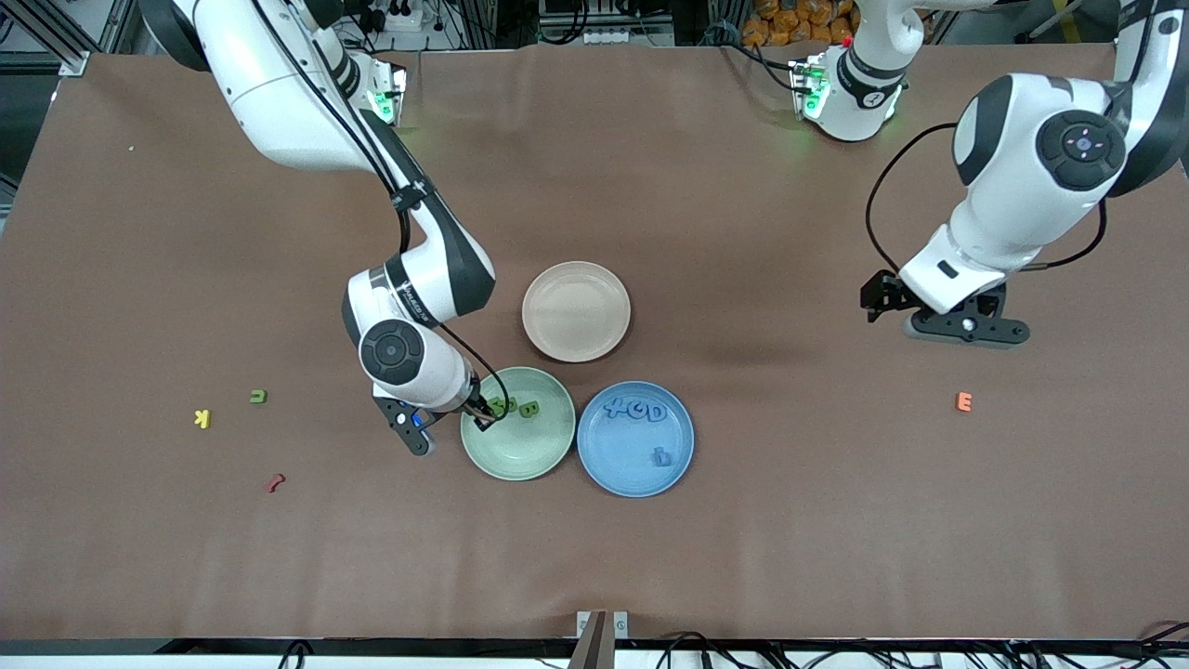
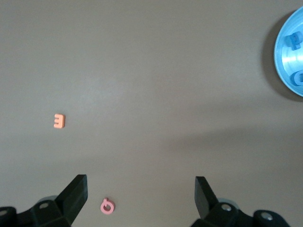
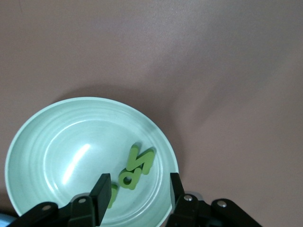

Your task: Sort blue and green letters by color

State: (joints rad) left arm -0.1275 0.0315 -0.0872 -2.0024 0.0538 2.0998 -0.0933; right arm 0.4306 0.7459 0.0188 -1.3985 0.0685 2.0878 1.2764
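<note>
**A:** Right gripper hangs over the pale green round plate, at its rim toward the right arm's end of the table. The fingers are partly spread with a clear gap between them, and I see nothing pinched.

**B:** What's in that plate?

**A:** A cluster of chunky green letters lying directly under the gripper. There are two for sure, and a third piece seems to sit just beside one finger. The glossy blue round plate touches the green one on the side toward the left arm. It holds four bright blue letters: three in a row on the part farther from the camera, and one alone nearer the camera.

**B:** And the beige round plate?

**A:** Nothing in it. It sits farther from the camera, between the two coloured plates.

**B:** So what's outstanding?

**A:** One small loose green letter on the brown tabletop. It's well apart from the green plate, toward the right arm's end of the table. A yellow K lies just beside it, and a dark red letter lies nearer the camera. The right arm is clearly the closer one. The green letter is too small for me to tell its long axis.

**B:** And the left gripper?

**A:** It's moving with its jaws wide apart, over bare table near an orange E and a pink letter. Neither belongs to the sort.
</note>
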